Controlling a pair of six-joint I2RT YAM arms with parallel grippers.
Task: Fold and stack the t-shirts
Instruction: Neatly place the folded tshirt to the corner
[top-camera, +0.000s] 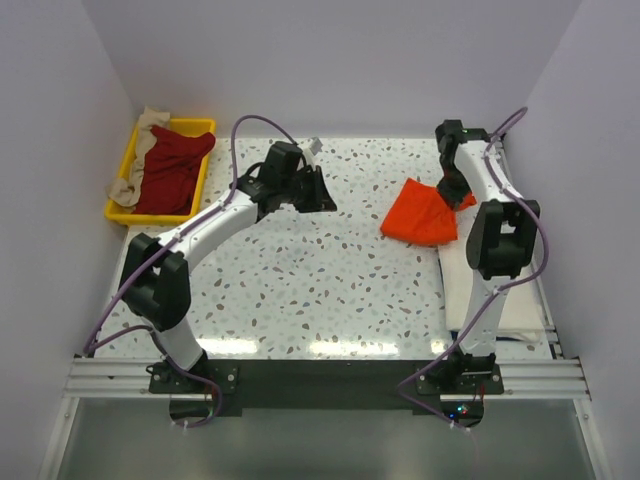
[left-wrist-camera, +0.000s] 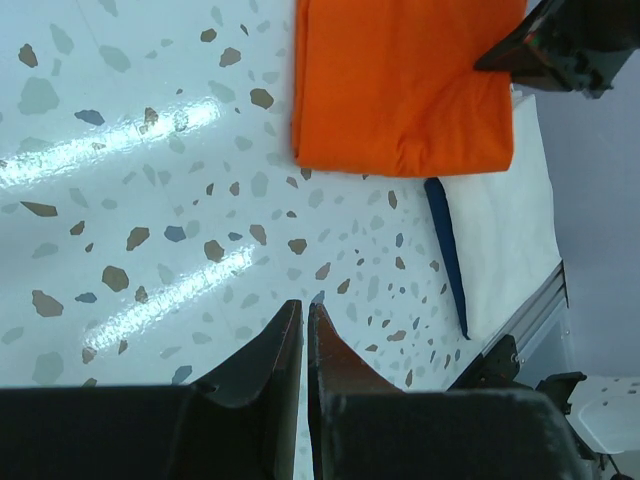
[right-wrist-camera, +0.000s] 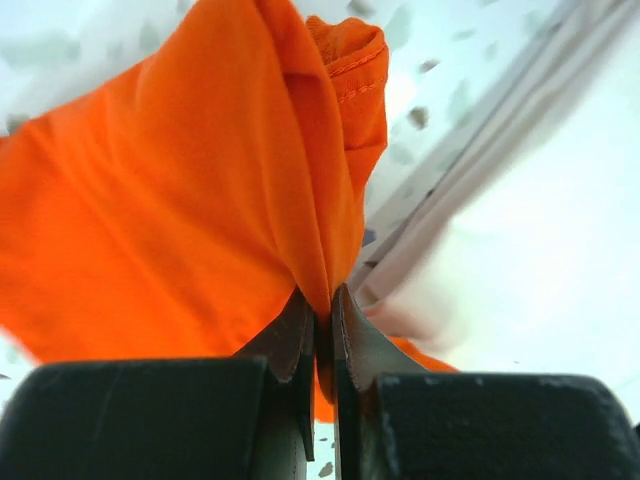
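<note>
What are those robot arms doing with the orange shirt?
They are working on folding shirts. The right tool is pinching an edge of the orange t-shirt, which is folded up on the right side of the speckled table. The left tool is shut with nothing in it, over the middle of the table. A dark red shirt and a beige shirt lie in the yellow tray at the far left.

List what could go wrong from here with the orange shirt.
The right gripper pinches just a thin bunched edge of the orange shirt; it might slip free or unfold if lifted. The left gripper is shut and away from the shirt, so a one-sided pull may crumple it. The white folded cloth lies close by and could get dragged.
</note>
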